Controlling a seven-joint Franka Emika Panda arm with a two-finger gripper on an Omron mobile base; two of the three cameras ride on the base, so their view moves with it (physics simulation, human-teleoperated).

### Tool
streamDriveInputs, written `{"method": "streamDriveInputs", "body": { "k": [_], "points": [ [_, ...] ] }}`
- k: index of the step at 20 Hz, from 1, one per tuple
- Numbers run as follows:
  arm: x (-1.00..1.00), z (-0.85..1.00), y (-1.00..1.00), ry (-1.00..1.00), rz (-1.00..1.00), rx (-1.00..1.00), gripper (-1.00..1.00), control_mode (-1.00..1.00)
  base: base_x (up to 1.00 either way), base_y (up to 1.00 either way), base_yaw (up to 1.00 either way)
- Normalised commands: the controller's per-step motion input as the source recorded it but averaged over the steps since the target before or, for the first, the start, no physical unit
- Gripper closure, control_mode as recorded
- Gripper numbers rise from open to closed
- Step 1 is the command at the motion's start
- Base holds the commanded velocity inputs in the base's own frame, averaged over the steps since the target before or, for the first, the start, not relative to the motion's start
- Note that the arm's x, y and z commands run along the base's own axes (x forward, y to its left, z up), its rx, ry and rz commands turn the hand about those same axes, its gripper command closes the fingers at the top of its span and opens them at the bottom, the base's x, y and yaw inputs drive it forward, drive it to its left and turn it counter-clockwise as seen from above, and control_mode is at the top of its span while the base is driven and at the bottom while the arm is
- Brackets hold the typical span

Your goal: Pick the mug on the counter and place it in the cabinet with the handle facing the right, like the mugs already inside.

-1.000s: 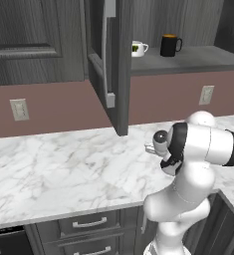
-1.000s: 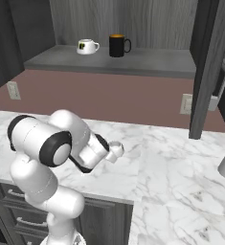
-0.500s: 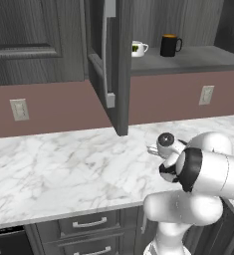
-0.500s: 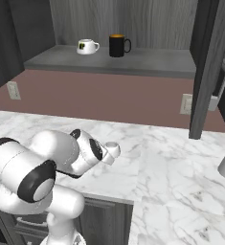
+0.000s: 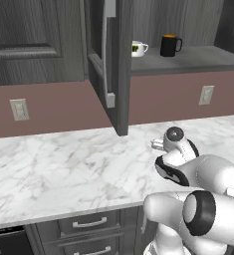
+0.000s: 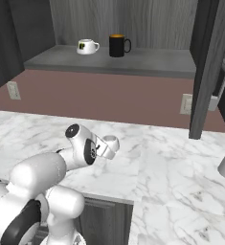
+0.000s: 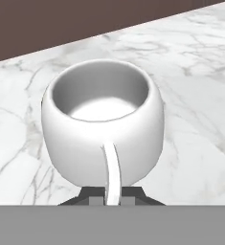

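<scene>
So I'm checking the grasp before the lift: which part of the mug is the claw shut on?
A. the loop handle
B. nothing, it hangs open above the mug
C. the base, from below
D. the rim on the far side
A. In the hand view the mug's thin white handle runs down between the dark tips of the claw, which is shut on it.

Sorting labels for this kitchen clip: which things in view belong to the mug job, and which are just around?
Job:
- mug, its handle in the shut pincer
- counter
- cabinet, door open
- mugs inside: white, black

Just around:
- wall outlets
- drawers
</scene>
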Motion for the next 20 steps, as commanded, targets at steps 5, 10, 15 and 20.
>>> {"method": "streamDriveInputs", "body": {
  "k": [5,10,15,20],
  "points": [
    [-0.07,0.22,0.0,0.04,0.09,-0.01,1.0,-1.0,0.0,0.0,0.0],
    [-0.02,0.14,0.0,-0.05,0.12,-0.03,1.0,-1.0,0.0,0.0,0.0],
    [-0.05,0.18,0.01,-0.01,0.25,0.0,1.0,-1.0,0.0,0.0,0.0],
    [-0.1,0.1,0.18,0.0,0.39,0.0,1.0,-1.0,0.0,0.0,0.0]
  ]
}}
